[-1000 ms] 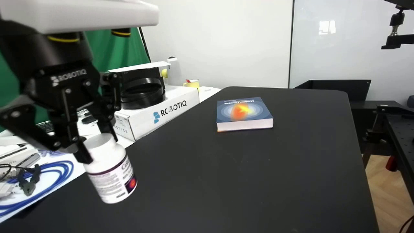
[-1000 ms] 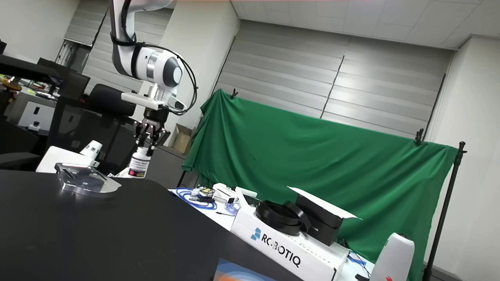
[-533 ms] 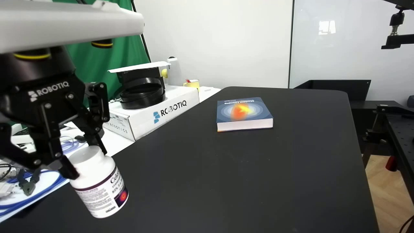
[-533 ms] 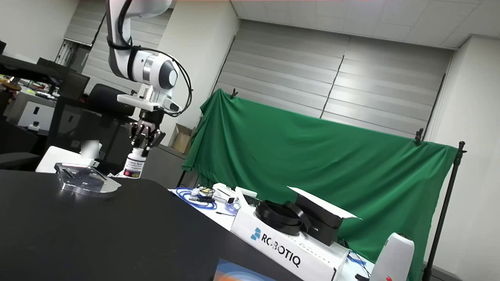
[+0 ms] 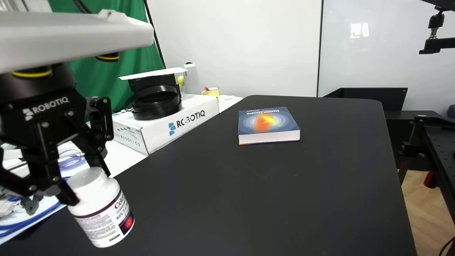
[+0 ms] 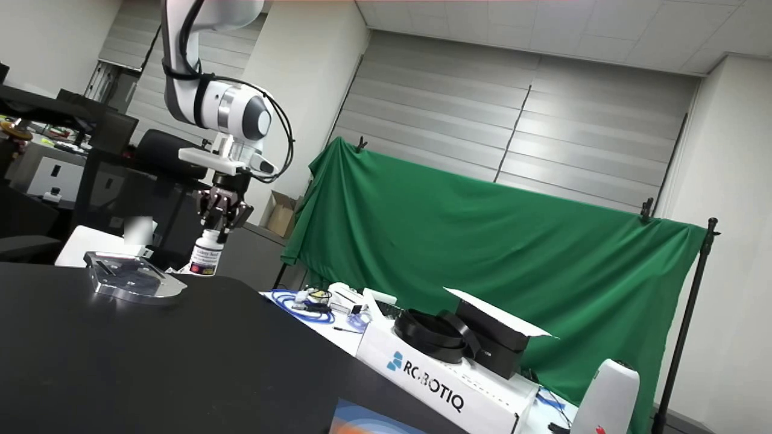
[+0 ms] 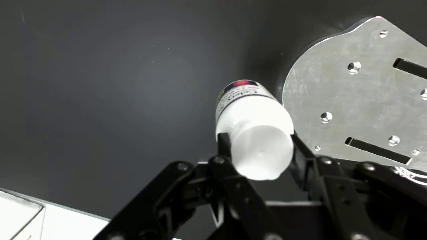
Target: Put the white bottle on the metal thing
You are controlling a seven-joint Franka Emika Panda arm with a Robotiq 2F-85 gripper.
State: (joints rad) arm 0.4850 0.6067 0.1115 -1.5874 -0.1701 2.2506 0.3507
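The white bottle, with a purple-and-white printed label, hangs tilted in my gripper (image 5: 89, 185) in an exterior view, its label side (image 5: 106, 220) toward the camera. My gripper's fingers (image 6: 216, 230) are shut around the bottle's top; the bottle (image 6: 205, 254) hangs below them. The metal thing, a flat silver plate with holes and slots (image 6: 136, 280), lies on the black table; it is out of view in an exterior view. In the wrist view, the bottle (image 7: 257, 113) is between my fingertips (image 7: 259, 140), just beside the plate's rounded edge (image 7: 367, 96). The gap under the bottle is unclear.
A thick blue book (image 5: 268, 122) lies on the black table (image 5: 320, 185). A white Robotiq box (image 5: 177, 122) with black rings stands along the table's side, with blue cables (image 6: 301, 307) near it. A green curtain (image 6: 482, 253) hangs behind.
My gripper and the bottle have moved left and slightly down in both exterior views, toward the metal plate. The movement is smaller in the last half second. The bottle stays gripped.
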